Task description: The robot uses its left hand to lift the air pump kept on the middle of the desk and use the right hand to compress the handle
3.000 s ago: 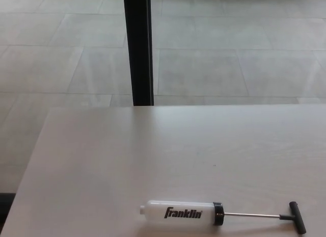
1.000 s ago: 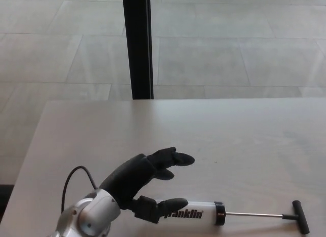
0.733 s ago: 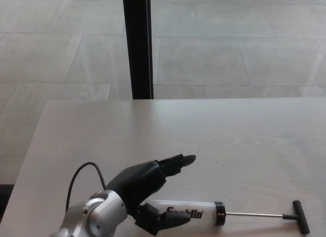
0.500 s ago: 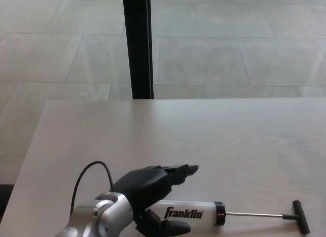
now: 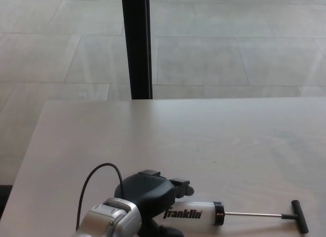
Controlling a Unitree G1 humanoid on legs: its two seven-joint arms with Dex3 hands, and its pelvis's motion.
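Observation:
The air pump (image 5: pixel 196 212) lies flat on the pale desk (image 5: pixel 204 140) near its front edge. It has a clear barrel with "Franklin" lettering, a black collar, and a thin metal rod (image 5: pixel 252 214) pulled out to the right. The rod ends in a black T-handle (image 5: pixel 299 216). My left hand (image 5: pixel 150 195) comes in from the lower left and covers the barrel's left end. Its fingers are half open just above the top of the barrel, so it is not yet shut on the pump. The pump still rests on the desk. My right hand is out of the picture.
A black vertical post (image 5: pixel 136 43) stands behind the desk's far edge, with a grey tiled floor (image 5: pixel 229 53) beyond. The desk's left edge runs diagonally at lower left. A black cable (image 5: pixel 97 173) loops off my left wrist.
My left hand came in over the pump's left end. The pump has stayed in place.

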